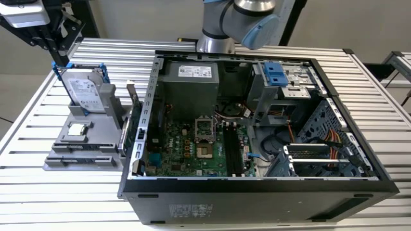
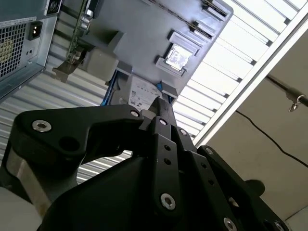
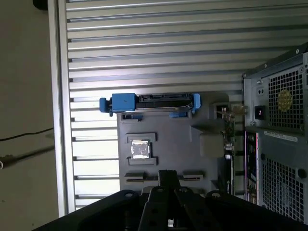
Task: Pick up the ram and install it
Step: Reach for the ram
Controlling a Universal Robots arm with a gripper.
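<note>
The computer case [image 1: 257, 195] lies on its side on the slatted bench [image 1: 51, 202] with its panel off. This turns the motherboard [image 1: 183, 149] face up, so a part can come down onto it from above. Its long black slots [image 1: 234, 150] run near to far and look empty, so I judge the install not yet done. To the exterior view's left of the case, a grey tray [image 1: 61, 167] keeps the loose parts each in its own seat and apart from one another, likely so that each can be pinched cleanly. At the tray's near end a thin strip stands on edge in a slotted rest; I take this for the ram [image 1: 83, 155], though little of it shows. Beyond it a processor chip [image 1: 77, 129] lies flat, and farther back the hard drive [image 1: 83, 91] stands upright in its blue rails. The hand [image 3: 168, 175] hangs well above the tray, touching nothing, and in the first wrist view its tip lines up with the ram's rest. Its fingers look drawn together with nothing between them. The arm [image 1: 237, 21] rises at the far side of the bench.
</note>
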